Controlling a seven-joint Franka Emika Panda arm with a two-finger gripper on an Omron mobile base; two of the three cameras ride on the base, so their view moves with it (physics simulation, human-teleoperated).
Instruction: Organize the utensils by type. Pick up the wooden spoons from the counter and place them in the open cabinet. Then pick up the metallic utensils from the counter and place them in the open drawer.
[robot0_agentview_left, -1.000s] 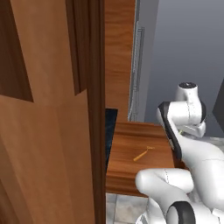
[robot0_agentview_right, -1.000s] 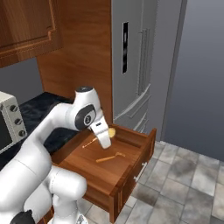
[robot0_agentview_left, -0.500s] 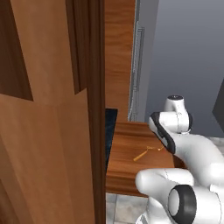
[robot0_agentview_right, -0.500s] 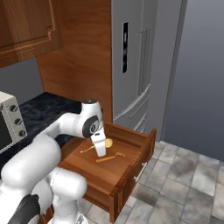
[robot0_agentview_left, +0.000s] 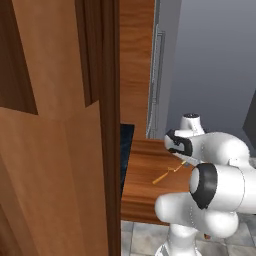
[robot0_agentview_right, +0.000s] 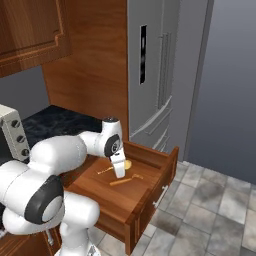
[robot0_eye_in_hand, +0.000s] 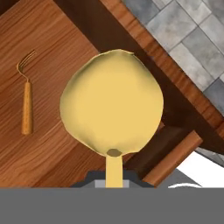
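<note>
One arm bent low over drawer | pincer pointing down, clamped on spoon

Pale yellow spoon, orange-handled fork, reddish-brown wood-grain drawer, grey tiled floor, dark speckled surface

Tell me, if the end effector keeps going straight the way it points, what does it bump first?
Probably the wooden floor of the open drawer. The end effector points down into it, shut on a yellow spoon, whose bowl would likely touch first. The fork lies off to one side.
</note>
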